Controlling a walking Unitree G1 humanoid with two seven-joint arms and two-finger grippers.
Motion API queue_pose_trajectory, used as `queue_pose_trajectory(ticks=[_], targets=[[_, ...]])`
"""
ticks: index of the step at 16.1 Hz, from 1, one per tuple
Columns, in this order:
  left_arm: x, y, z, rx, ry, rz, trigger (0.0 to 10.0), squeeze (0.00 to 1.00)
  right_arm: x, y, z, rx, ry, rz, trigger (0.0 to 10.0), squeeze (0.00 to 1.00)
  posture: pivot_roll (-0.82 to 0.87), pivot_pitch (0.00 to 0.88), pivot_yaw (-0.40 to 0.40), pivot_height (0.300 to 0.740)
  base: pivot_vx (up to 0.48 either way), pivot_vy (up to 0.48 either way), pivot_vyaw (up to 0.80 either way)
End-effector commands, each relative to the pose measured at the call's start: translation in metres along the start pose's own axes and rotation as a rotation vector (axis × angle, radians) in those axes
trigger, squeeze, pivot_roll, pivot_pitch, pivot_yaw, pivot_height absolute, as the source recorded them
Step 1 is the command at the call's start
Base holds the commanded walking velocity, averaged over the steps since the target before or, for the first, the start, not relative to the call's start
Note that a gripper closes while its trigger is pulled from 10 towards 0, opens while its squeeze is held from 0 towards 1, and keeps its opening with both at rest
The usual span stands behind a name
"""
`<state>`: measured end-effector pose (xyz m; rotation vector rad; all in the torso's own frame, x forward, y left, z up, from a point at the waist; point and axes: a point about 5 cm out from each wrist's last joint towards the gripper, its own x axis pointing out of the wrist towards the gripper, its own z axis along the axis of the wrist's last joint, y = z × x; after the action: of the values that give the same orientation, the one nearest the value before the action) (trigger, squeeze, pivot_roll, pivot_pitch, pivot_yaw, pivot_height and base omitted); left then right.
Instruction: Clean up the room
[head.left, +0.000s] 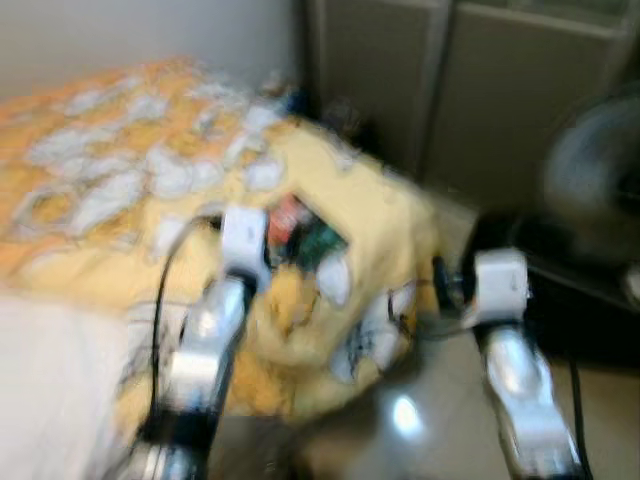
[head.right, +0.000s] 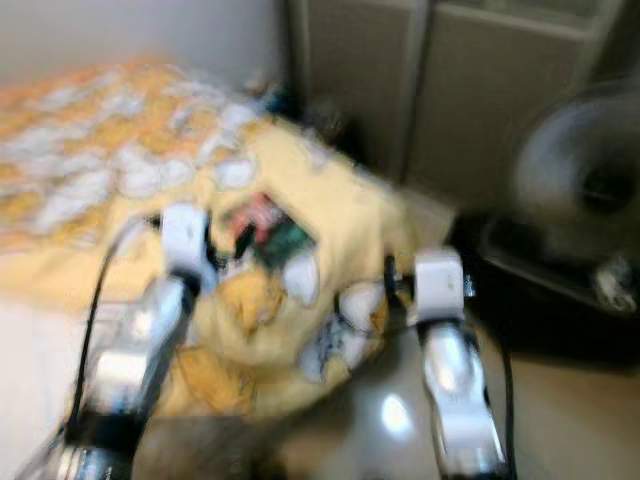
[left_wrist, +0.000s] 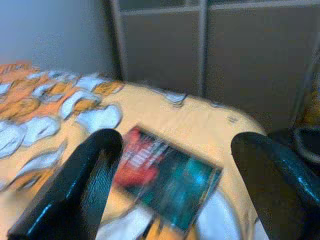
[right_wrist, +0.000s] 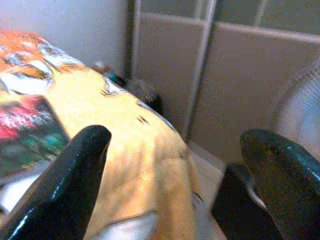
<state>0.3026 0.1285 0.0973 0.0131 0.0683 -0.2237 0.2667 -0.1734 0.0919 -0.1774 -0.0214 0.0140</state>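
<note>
One red-and-green book (left_wrist: 165, 182) lies flat on the yellow quilt (head.left: 120, 190) near the bed's corner, and it sits just ahead of my left gripper (left_wrist: 175, 200), whose two black fingers (left_wrist: 80, 185) are spread wide with the book between them but untouched. My right gripper (right_wrist: 175, 180) hangs past the bed's edge, its fingers also parted and holding nothing. The quilt drapes off the corner towards the glossy floor (head.left: 420, 420). Grey wardrobe doors (head.left: 480, 90) stand behind, and a fan (head.right: 585, 180) stands to my right. Everything is blurred.
</note>
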Motion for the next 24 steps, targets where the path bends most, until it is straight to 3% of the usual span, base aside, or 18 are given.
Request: queue_pose_trajectory(ticks=[1,6,12,14,16,18,21,24], targets=[[0.006,-0.004,0.011,-0.002,-0.027,-0.001,10.0,0.00,-0.003,-0.001,-0.002,0.013,0.008,-0.008,10.0,0.00,-0.22,0.000,0.111,0.740,0.461,0.000,0.00],[0.006,-0.024,0.009,-0.024,-0.013,-0.028,10.0,0.00,0.000,-0.002,-0.001,0.010,0.012,0.006,10.0,0.00,-0.22,0.000,0.101,0.740,0.469,0.000,0.00],[0.004,-0.027,0.005,-0.056,0.013,-0.017,10.0,0.00,-0.002,-0.001,-0.003,0.013,0.021,0.011,10.0,0.00,-0.22,0.000,0.101,0.740,0.471,0.000,0.00],[0.010,-0.029,0.003,-0.069,0.036,0.017,10.0,0.00,-0.008,0.000,-0.002,0.013,0.028,0.027,10.0,0.00,-0.24,0.000,0.091,0.740,0.358,0.000,0.00],[0.022,-0.018,-0.017,-0.127,0.173,0.114,10.0,0.00,-0.015,0.000,-0.002,0.006,0.040,0.043,10.0,0.00,-0.25,0.000,0.077,0.740,0.000,0.000,0.00],[0.026,0.001,-0.033,-0.167,0.264,0.210,10.0,0.00,-0.030,-0.003,-0.001,-0.010,0.062,0.063,10.0,0.00,-0.28,0.069,0.061,0.740,0.000,0.000,0.00],[0.028,0.012,-0.034,-0.164,0.271,0.244,10.0,0.00,-0.048,-0.008,-0.001,-0.023,0.099,0.068,10.0,0.00,-0.30,0.134,0.055,0.740,0.000,0.000,0.00],[0.023,0.015,-0.053,-0.311,0.343,0.265,10.0,0.00,-0.063,-0.011,-0.003,-0.031,0.145,0.076,10.0,0.00,-0.31,0.195,0.047,0.740,0.000,0.000,0.00]])
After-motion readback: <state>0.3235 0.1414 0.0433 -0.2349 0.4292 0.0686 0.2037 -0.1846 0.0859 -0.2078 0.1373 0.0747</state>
